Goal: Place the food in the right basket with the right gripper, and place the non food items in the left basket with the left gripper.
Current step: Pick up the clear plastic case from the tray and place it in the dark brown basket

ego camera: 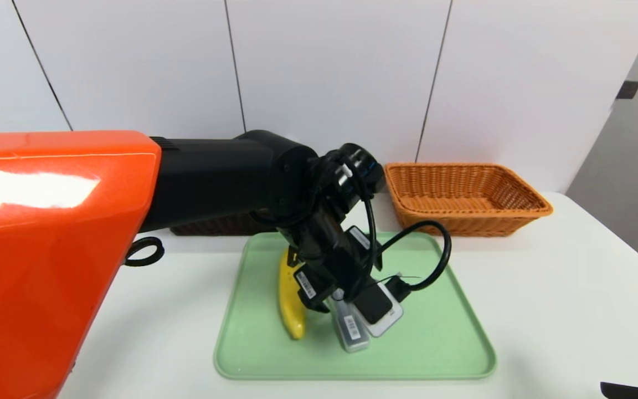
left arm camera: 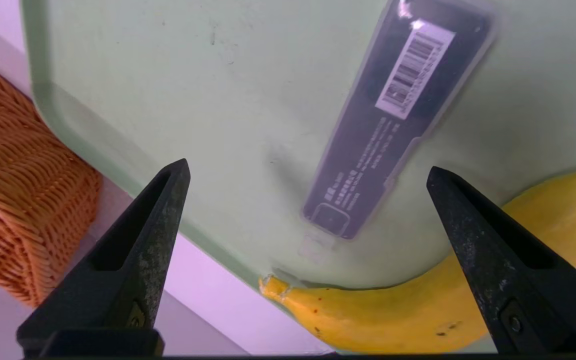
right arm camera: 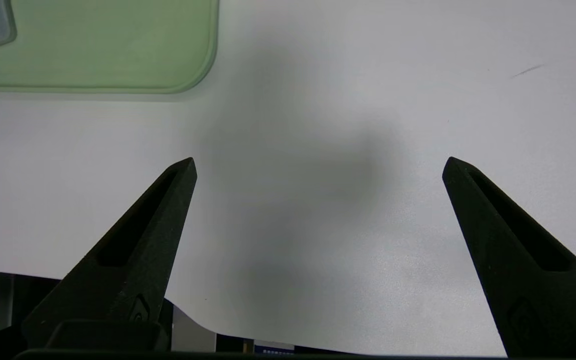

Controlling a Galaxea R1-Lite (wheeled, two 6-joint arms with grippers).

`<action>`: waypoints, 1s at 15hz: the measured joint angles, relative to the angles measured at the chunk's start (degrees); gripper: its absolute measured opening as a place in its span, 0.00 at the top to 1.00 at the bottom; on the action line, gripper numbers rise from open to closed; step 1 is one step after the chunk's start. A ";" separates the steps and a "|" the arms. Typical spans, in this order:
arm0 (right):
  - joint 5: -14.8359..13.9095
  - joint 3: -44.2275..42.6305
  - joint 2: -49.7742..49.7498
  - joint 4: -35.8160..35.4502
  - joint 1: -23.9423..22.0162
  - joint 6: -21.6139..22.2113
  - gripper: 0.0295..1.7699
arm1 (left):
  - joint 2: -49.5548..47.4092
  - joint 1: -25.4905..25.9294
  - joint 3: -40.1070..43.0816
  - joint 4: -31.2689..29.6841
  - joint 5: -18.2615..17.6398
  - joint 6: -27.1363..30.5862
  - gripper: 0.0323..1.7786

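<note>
The yellow banana lies on the left part of a green tray, with the grey barcode case beside it. My left gripper hovers open above the tray. The case lies ahead of its fingertips, and the banana runs under one finger. Nothing is held. The orange basket stands empty behind the tray on the right. Only a strip of the dark basket shows behind my left arm. My right gripper is open over bare table at the front right. The bottle and cup are out of view.
My left arm's orange segment fills the left of the head view and hides that side of the table. The white table stretches right of the tray. In the right wrist view a tray corner and the table's front edge show.
</note>
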 joint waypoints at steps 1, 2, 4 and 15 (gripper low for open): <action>0.02 0.05 -0.02 0.00 0.00 0.02 0.04 | 0.00 0.00 0.00 -0.06 0.13 0.11 0.05; 0.11 0.05 0.00 -0.06 0.00 0.05 0.04 | 0.00 -0.07 0.00 0.13 0.16 0.13 0.05; 0.16 0.05 0.02 -0.09 0.00 0.02 0.04 | -0.02 -0.09 0.02 0.13 0.20 0.13 0.05; 0.21 2.17 -0.16 -1.84 0.00 0.20 0.04 | 0.02 -0.96 0.02 1.13 4.61 2.56 0.05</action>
